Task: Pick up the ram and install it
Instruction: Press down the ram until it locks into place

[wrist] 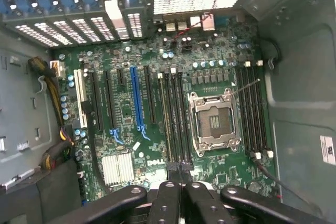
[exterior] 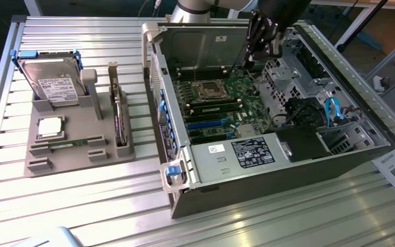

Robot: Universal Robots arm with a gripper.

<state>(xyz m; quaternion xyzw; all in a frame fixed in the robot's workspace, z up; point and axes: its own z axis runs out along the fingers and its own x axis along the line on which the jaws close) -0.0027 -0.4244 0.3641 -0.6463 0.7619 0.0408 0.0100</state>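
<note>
1. Carrying everything: a slatted metal worktop (exterior: 252, 226), with an open computer case (exterior: 204, 41) toward the exterior view's right and a grey holder block (exterior: 81, 159) toward its left.
2. Lying flat inside the case: the green motherboard (exterior: 246, 108), its long memory slots (wrist: 173, 119) just beside the bare processor socket (wrist: 215, 119).
3. Standing in the holder block: a hard drive (exterior: 53, 82) at the far end and an expansion card (exterior: 119, 118) on edge along the side nearer the case, with a square silver processor chip (exterior: 50, 126) lying flat between the drive and the ram.
4. Hanging above the motherboard inside the case: the hand (exterior: 256, 55), clenched, fingers pressed together (wrist: 181, 174) with nothing visible between them, well apart from the holder block.
5. Resting near the front of the holder block, apparently untouched: the ram (exterior: 70, 144), a slim green strip lying lengthwise in a shallow groove.
6. Judging its handling: light, stiff and thin, yet fragile, likely to crack if bent or twisted. Best gripped across the two flat faces near mid-length, squarely, clear of the contact edge and of the ends that meet the slot latches.
</note>
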